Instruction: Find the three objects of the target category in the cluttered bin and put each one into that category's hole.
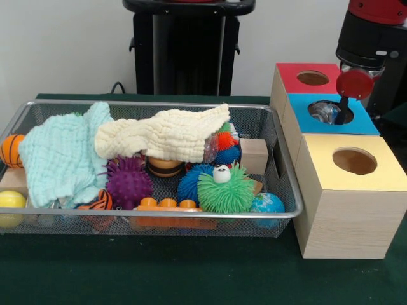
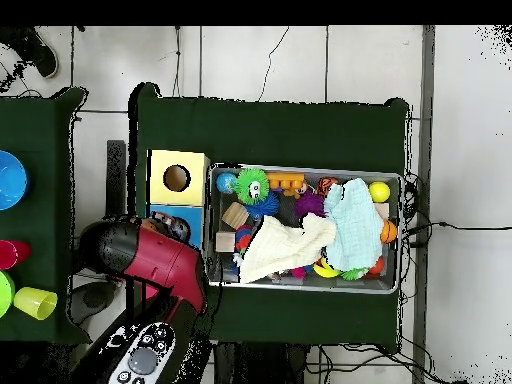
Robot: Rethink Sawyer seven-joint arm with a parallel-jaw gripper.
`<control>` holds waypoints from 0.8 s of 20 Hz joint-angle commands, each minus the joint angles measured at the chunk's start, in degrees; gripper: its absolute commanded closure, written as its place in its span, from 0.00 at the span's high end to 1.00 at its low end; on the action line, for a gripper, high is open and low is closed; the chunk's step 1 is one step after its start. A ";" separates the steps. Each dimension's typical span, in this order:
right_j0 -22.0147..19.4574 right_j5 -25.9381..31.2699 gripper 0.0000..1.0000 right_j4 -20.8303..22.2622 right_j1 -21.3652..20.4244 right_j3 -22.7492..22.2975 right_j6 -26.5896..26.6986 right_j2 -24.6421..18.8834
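The wire-mesh bin (image 1: pixel 159 103) lies at the left, full of toys: a green fuzzy ball (image 1: pixel 226 189), blue (image 1: pixel 193 182) and purple (image 1: pixel 127 182) spiky balls, a globe ball (image 1: pixel 267 204) and a wooden block (image 1: pixel 254 155). A cream cloth (image 1: pixel 165 135) and a mint cloth (image 1: pixel 63 155) cover some of the rest. The blue-topped box's hole (image 1: pixel 318 107) holds a shiny clear thing (image 1: pixel 324 114). My gripper (image 1: pixel 343 112) hangs right over that hole, its tip at the rim. In the overhead view my arm (image 2: pixel 150 255) covers most of the blue box (image 2: pixel 190 213) beside the bin (image 2: pixel 300 168).
The red-topped box (image 1: pixel 305 70) stands behind the blue one and the yellow-topped box (image 1: pixel 381 178) in front of it. The robot's pedestal (image 1: pixel 187 44) stands behind the bin. In the overhead view, a side table at the left holds a blue bowl (image 2: pixel 10 180) and cups (image 2: pixel 35 300).
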State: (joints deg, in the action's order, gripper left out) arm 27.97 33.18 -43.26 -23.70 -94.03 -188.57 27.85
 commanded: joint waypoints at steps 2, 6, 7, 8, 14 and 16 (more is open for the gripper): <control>-2.55 3.60 1.00 2.10 -1.20 -1.48 -5.36 -3.49; -2.65 3.98 1.00 2.35 -1.88 -1.78 -5.26 -3.65; -2.71 3.96 1.00 2.37 -2.05 -1.93 -5.16 -3.70; -2.79 3.94 1.00 2.36 -2.16 -2.00 -5.05 -3.79; -3.07 3.57 1.00 2.12 -2.72 -2.66 -4.79 -4.17; -2.90 4.03 1.00 2.24 -2.74 -2.38 -5.15 -3.95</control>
State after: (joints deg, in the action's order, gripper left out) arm 27.76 33.94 -42.73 -25.50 -94.61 -188.57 27.86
